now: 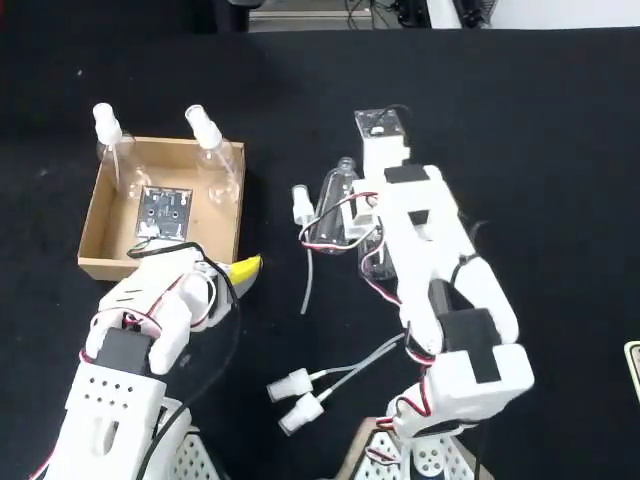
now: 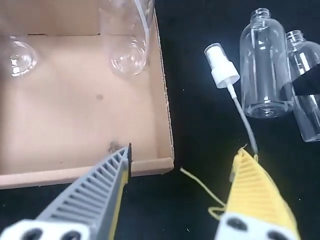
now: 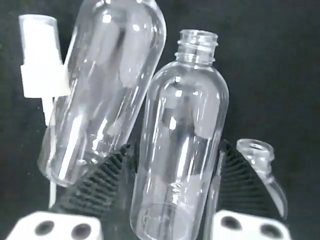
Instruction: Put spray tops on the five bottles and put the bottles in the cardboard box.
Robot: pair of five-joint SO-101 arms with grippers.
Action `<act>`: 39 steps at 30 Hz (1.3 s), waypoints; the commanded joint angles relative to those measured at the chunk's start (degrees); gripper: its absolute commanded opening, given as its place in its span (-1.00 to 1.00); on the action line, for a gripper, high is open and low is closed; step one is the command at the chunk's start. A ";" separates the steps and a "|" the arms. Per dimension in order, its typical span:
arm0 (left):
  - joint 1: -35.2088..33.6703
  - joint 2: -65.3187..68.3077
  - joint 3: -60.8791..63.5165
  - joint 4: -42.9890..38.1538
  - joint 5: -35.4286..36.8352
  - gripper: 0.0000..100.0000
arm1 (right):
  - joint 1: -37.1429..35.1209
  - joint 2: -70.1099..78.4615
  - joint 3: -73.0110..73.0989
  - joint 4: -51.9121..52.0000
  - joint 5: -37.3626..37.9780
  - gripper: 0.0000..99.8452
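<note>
The cardboard box (image 1: 100, 245) sits at the left with two capped bottles (image 1: 110, 140) (image 1: 212, 140) standing in its far corners. My left gripper (image 2: 185, 152) is open just outside the box's near right corner (image 2: 162, 125), holding nothing. A loose spray top (image 2: 222, 70) with its tube lies ahead of the yellow finger (image 2: 255, 195). Three uncapped clear bottles lie in the middle of the table. My right gripper (image 3: 176, 150) is part open around the middle bottle (image 3: 182, 115), between another bottle (image 3: 105, 85) and a third bottle's neck (image 3: 257, 152).
Two more spray tops (image 1: 290, 383) (image 1: 302, 412) with tubes lie near the front between the arm bases. A pale object (image 1: 632, 360) pokes in at the right edge. The black tabletop stretches bare behind and to the right of the arms.
</note>
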 commanded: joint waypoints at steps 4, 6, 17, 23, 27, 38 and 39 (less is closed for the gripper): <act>0.57 -0.79 -0.31 -0.35 -0.44 -0.40 | -1.58 2.86 -1.63 -0.97 0.18 -0.58; 0.57 -0.79 -0.31 -0.35 -0.44 -0.40 | -1.58 3.47 -1.45 -0.88 0.18 -0.58; -2.95 -0.79 -0.48 -0.35 -0.44 -0.40 | 0.09 1.54 -1.36 -0.44 3.16 -0.98; -3.56 -0.79 -0.57 -0.35 -0.44 -0.40 | 2.20 -12.00 -1.63 9.41 3.34 -0.94; -4.00 -0.79 -0.84 -0.35 -0.44 -0.40 | 1.67 -24.84 -1.27 17.32 3.60 -0.93; -25.63 -0.70 -14.81 7.91 -0.44 -0.40 | -21.89 -40.57 11.38 20.04 7.21 -0.93; -27.91 -0.70 -15.69 8.62 -0.44 -0.40 | -24.09 -40.66 13.85 18.20 7.21 -0.94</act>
